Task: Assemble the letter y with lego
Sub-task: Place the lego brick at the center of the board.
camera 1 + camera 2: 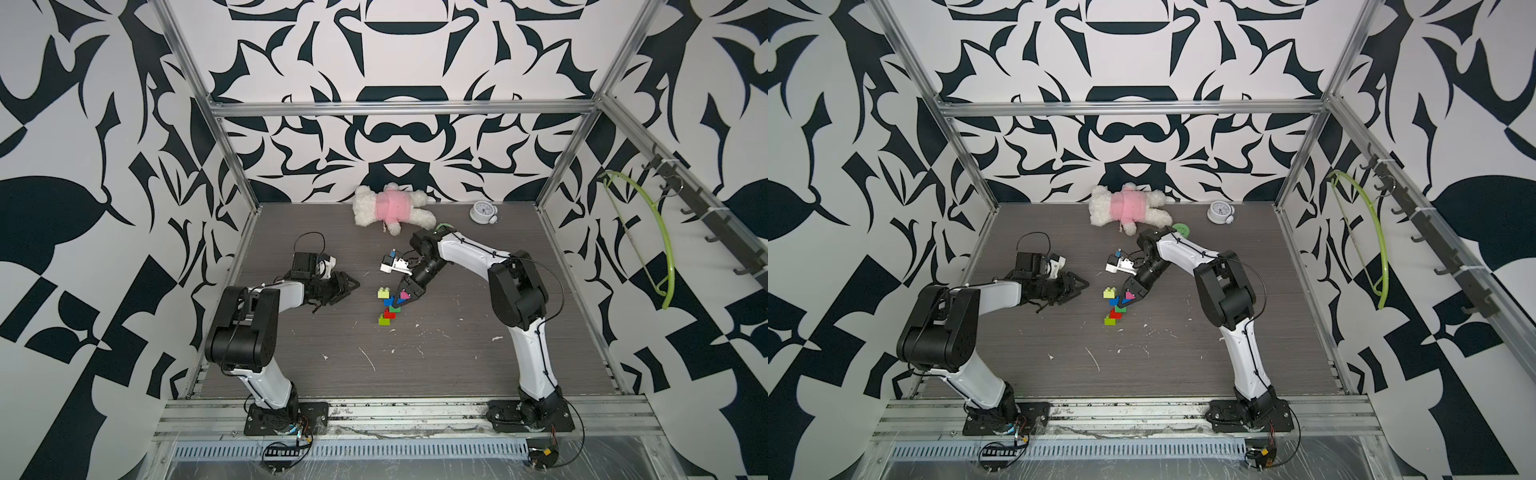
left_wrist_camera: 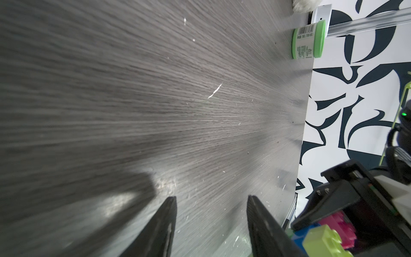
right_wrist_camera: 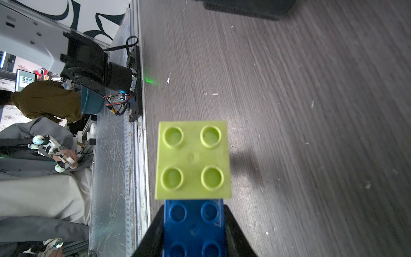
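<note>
Lego (image 1: 388, 306) sits in the middle of the bench (image 1: 457, 353), between the two arms, its bricks already joined into a small multicolour cluster that reads close to a Y. The right hand (image 1: 398, 305) is closed on the blue brick (image 3: 193, 227), fingers pressed against its two long sides. That looks like the sensible place to hold, since the long brick ties the others together. A yellow-green square (image 3: 193, 159) sits on the blue brick's far end, and a pink brick (image 1: 404, 295) shows under the hand. I can't tell whether the cluster rests on the bench or hangs just off it. The left hand (image 2: 211, 200) lies low beside the bricks, fingers apart and empty. I'd guess it is kept clear yet near enough to steady a brick.
</note>
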Controlling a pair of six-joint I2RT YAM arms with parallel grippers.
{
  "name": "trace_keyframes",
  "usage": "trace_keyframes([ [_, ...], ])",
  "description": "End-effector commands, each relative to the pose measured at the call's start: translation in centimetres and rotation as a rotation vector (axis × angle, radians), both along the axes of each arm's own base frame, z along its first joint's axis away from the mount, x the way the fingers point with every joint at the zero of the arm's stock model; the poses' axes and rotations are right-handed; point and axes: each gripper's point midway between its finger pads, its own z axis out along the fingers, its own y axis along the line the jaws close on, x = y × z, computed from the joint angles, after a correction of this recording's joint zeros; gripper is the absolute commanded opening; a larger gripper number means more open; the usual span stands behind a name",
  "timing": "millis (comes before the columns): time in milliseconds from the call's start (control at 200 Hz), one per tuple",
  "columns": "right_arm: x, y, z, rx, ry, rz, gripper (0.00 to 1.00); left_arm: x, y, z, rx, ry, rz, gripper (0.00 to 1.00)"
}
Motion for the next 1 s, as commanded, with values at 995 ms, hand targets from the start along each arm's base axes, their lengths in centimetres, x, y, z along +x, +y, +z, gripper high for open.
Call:
trace_keyframes([
  [995,1.3,-0.5,-0.9,0.035,0.249,-0.066,0.38,-0.9,0.3,-0.7,0.001,0.034,0.003,0.55],
])
